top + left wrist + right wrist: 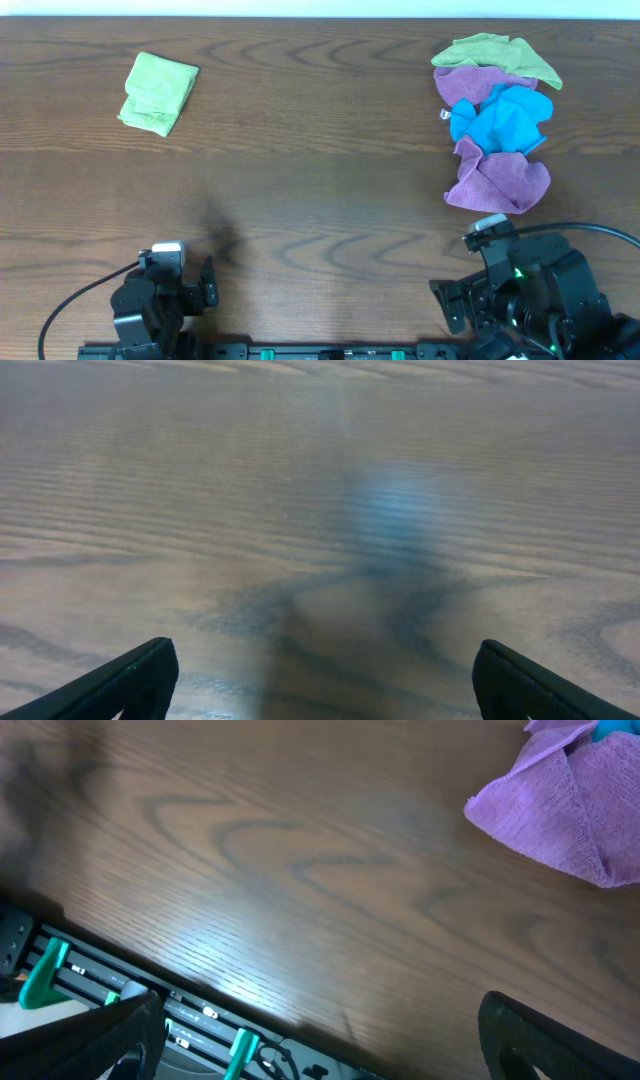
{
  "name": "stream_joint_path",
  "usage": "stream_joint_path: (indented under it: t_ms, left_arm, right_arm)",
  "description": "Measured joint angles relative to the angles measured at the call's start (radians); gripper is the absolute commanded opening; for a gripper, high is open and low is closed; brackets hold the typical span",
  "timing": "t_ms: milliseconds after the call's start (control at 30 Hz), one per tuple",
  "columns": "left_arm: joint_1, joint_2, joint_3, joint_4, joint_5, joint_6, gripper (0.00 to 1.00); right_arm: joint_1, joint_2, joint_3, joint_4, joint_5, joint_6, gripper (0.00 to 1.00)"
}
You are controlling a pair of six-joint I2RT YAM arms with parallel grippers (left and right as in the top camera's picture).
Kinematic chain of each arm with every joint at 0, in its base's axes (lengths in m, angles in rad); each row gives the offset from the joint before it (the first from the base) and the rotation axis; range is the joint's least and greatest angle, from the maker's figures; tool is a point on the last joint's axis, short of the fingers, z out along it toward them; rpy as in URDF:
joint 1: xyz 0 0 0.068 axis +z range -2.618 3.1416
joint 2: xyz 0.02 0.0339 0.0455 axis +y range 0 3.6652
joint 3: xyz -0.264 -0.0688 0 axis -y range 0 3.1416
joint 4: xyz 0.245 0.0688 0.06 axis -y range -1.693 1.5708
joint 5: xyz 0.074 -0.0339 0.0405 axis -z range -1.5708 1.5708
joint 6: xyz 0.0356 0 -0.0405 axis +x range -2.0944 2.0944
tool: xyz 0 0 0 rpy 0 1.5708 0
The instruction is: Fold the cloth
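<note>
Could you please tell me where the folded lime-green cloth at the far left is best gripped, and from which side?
The folded lime-green cloth lies flat, slightly tilted. I would probably pinch its near edge, where the layers stack, from above with the open left gripper, which sits on that side.

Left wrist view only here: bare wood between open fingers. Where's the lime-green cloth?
Observer: Overhead has the lime-green cloth lying folded, far left on the table, well beyond the left gripper.
Operator: Anything on the right?
Observer: A heap of green, purple and blue cloths, far right.
Operator: Right gripper holding one?
Observer: No. The right gripper is open and empty, short of the nearest purple cloth.
</note>
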Motion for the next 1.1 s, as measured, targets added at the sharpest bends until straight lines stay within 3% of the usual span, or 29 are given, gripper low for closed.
stream_joint_path:
  t_ms: [767,833,933,1100]
  left_arm:
    - [0.0,0.0,0.001,-0.002,-0.005,-0.004,0.95]
    - [0.0,0.0,0.001,-0.002,-0.005,-0.004,0.95]
    - [0.0,0.0,0.001,-0.002,-0.005,-0.004,0.95]
    - [0.001,-0.002,0.003,-0.004,-0.005,-0.004,0.95]
  right_arm:
    - [0.0,0.0,0.0,0.014,0.01,-0.002,0.99]
    - [0.0,-0.001,-0.002,0.077,0.034,-0.003,0.99]
    - [-0.033,-0.027,-0.036,0.312,0.063,-0.021,0.99]
    - [-0.289,-0.237,-0.301,0.608,0.032,-0.06,0.99]
